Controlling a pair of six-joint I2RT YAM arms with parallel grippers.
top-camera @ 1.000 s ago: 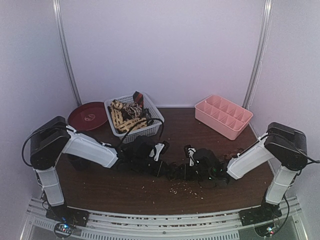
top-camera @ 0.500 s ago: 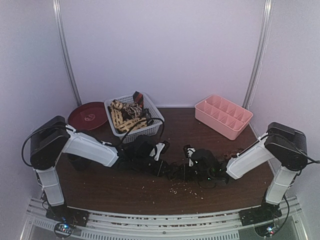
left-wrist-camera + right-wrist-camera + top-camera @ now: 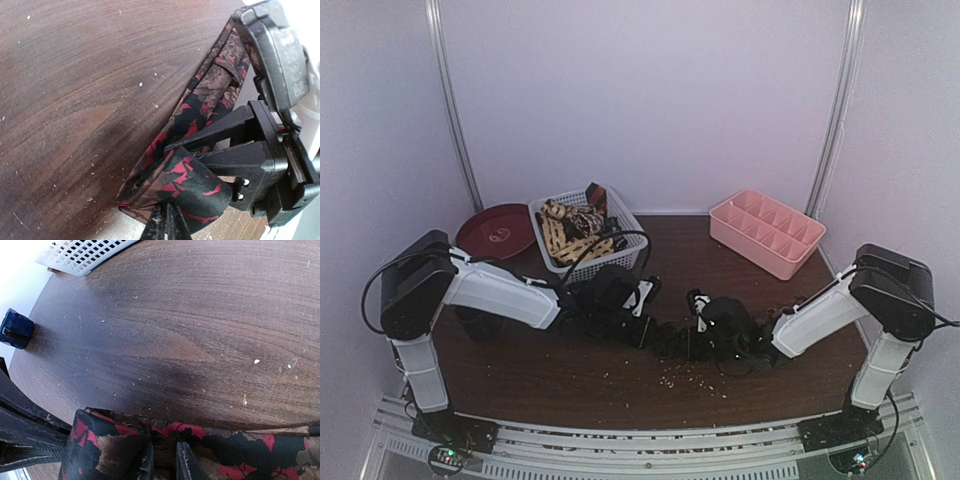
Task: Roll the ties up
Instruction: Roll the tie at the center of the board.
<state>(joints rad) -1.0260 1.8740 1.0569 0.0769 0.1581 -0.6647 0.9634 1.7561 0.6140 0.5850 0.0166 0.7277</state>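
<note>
Top view, left to right. A dark red plate (image 3: 495,232) lies at the far-left back of the counter (image 3: 570,375). Just beside it, a white lattice basket (image 3: 623,257) holds tan-and-cream ties (image 3: 570,235). Near the centre, the two arms meet low over a black tie with red and brown figures (image 3: 210,90), which lies stretched out on the counter, its end folded over between them. The left pincer (image 3: 165,222) is closed, its tips pressed together on a folded end of this tie. The right pincer (image 3: 164,457) faces it with its jaws nearly closed, leaving only a narrow gap filled by the tie's fabric. At the right rear, well apart from both pincers, stands a pink divided tray (image 3: 767,232).
</note>
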